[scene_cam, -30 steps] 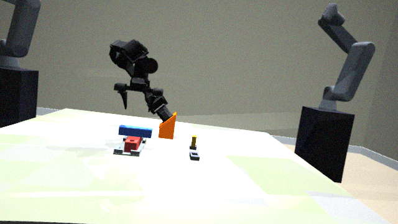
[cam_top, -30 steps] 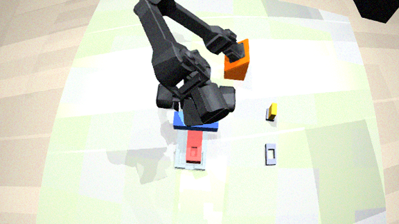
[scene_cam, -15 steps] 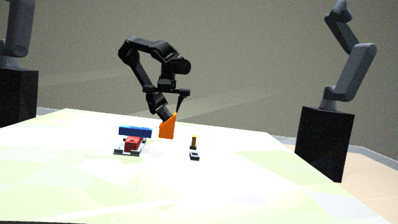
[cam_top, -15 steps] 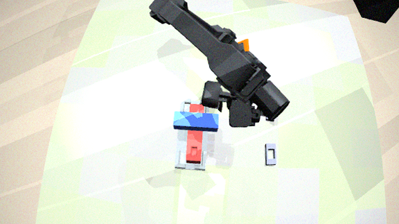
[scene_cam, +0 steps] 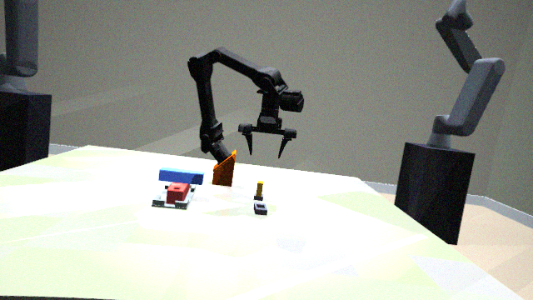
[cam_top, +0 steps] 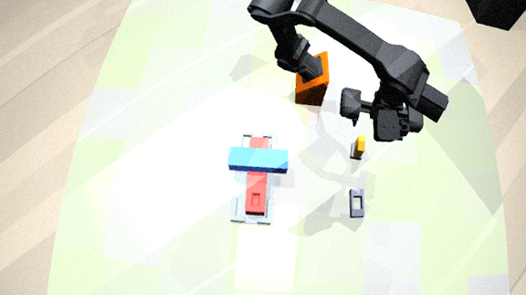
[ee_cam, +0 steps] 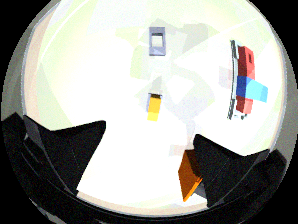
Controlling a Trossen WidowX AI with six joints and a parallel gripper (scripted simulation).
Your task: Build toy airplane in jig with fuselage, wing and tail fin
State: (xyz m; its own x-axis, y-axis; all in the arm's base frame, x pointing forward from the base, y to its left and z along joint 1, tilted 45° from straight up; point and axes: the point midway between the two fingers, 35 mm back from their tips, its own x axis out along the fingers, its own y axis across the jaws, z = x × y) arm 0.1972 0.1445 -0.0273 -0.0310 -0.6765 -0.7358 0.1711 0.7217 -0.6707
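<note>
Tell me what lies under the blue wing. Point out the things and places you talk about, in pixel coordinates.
Beneath the blue wing (cam_top: 257, 158) (scene_cam: 181, 176) (ee_cam: 255, 89), the red fuselage (cam_top: 256, 184) (scene_cam: 178, 192) (ee_cam: 246, 62) runs crosswise, showing on both sides, in the pale jig (cam_top: 237, 209) (scene_cam: 169, 205) (ee_cam: 234, 65). The wing hides its own tab and the socket.

Pale green-and-white patchwork table (cam_top: 197, 270) (scene_cam: 166, 258) (ee_cam: 115, 150): grey jig (cam_top: 236, 213) (scene_cam: 159, 203) (ee_cam: 232, 75), orange arm base (cam_top: 312, 94) (scene_cam: 224, 175) (ee_cam: 188, 172), small grey frame (cam_top: 358, 214) (scene_cam: 261, 212) (ee_cam: 157, 52), dark holder (cam_top: 356, 156) (scene_cam: 258, 197) (ee_cam: 156, 95) directly on top.
</note>
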